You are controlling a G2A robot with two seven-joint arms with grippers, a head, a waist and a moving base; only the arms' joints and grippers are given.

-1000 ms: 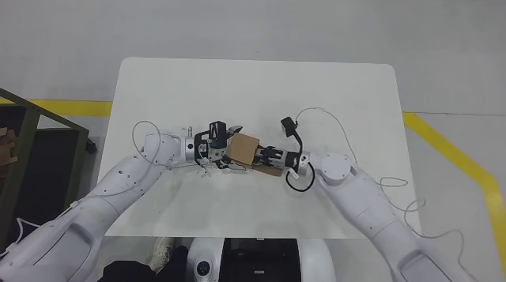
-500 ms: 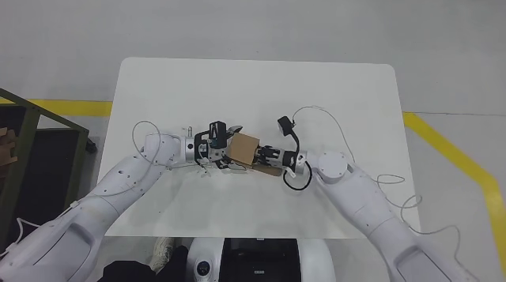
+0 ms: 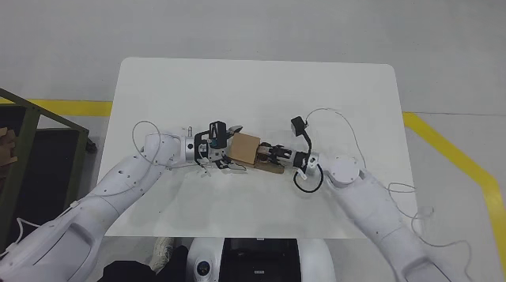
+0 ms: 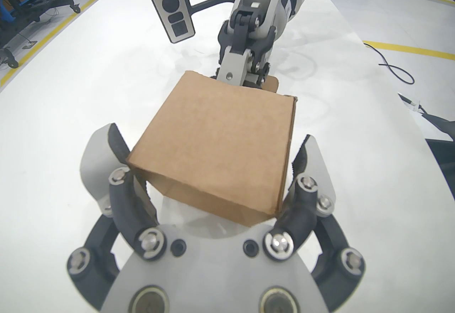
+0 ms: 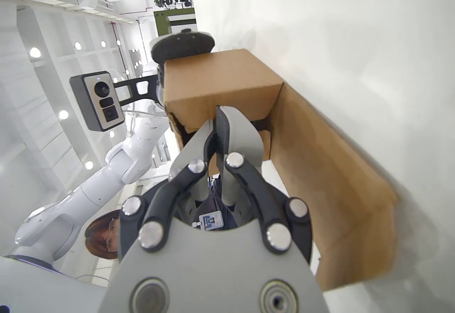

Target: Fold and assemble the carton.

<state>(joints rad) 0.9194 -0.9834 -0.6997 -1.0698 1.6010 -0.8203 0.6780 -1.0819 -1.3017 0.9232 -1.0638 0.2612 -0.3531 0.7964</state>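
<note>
Left gripper point(image 4: 209, 145) is open around the carton point(image 4: 220, 129); right gripper point(image 5: 217, 113), clenched, prods its open end. Overpushing could crumple it.

The carton point(image 4: 217, 136) is hiding the tips of the right hand point(image 4: 242, 79) in the left wrist view. That hand is blocking the carton's open mouth.

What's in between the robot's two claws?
The brown carton, seen in the top view: left gripper is open around one end, right gripper is at the other.
</note>
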